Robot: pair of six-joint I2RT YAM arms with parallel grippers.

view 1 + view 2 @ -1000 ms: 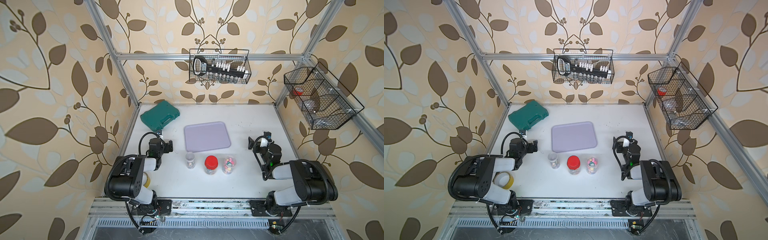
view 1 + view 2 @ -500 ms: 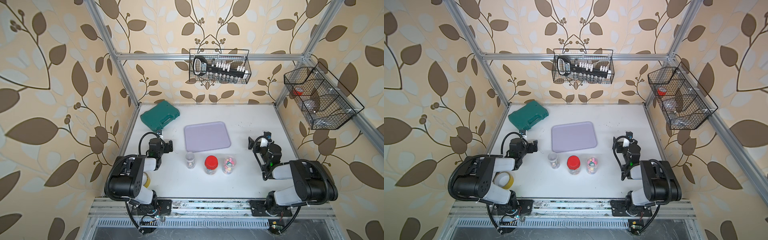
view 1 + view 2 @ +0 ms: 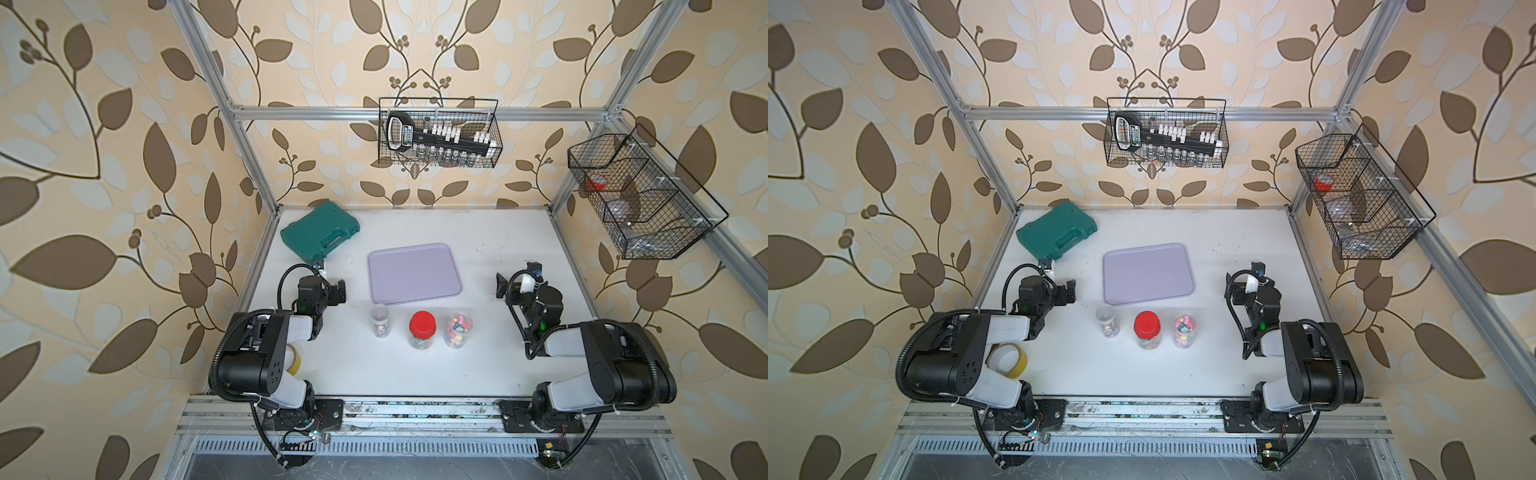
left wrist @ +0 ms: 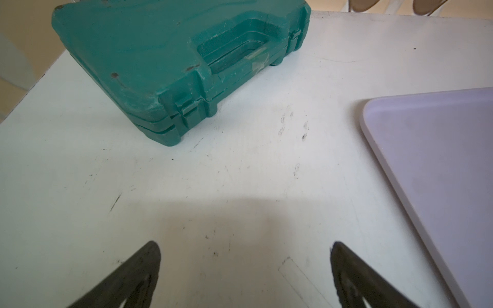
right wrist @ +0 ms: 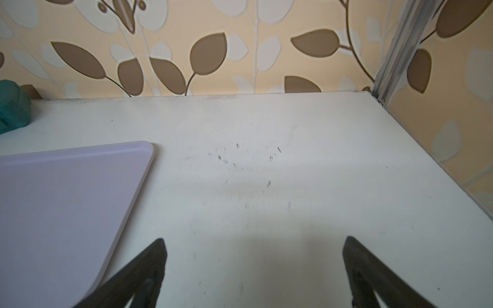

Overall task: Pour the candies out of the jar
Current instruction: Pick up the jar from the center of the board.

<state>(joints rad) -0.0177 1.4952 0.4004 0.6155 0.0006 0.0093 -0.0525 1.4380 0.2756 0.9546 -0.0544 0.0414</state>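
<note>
- Lying by the near left corner of the white tabletop (image 3: 415, 374), a yellow roll of tape (image 3: 1007, 360) is partly tucked under the left arm.
- Three clear jars stand upright in a row across the middle of the tabletop, apart from one another and on the near side of the tray.
- The wide clear lidless jar (image 3: 458, 343) at the right end of that row holds the multicoloured candies (image 3: 457, 326). Neither gripper touches it.
- The clear jar with a round red lid (image 3: 422, 323) stands in the middle of the row. What is inside is too small to tell.
- The narrow clear lidless jar (image 3: 380, 318) at the left end has a few small pieces at its bottom.
- The left gripper (image 4: 245, 245) is toward the left edge, well apart from the jars. Its jaws are spread wide with only bare tabletop between them.
- The right gripper (image 5: 255, 240) is toward the right edge. Its jaws are also spread wide and grip nothing.
- A flat lilac rectangular plastic tray (image 3: 413, 272) lies mid-tabletop, just beyond the jars and between the two grippers.
- A closed dark green plastic carry case (image 3: 320, 230) lies at an angle in the far left corner.
- Past the far edge, a black wire basket (image 3: 438, 133) hangs on the back frame and holds a black tool rack.
- A second black wire basket (image 3: 644, 199) hangs above the far right corner.
</note>
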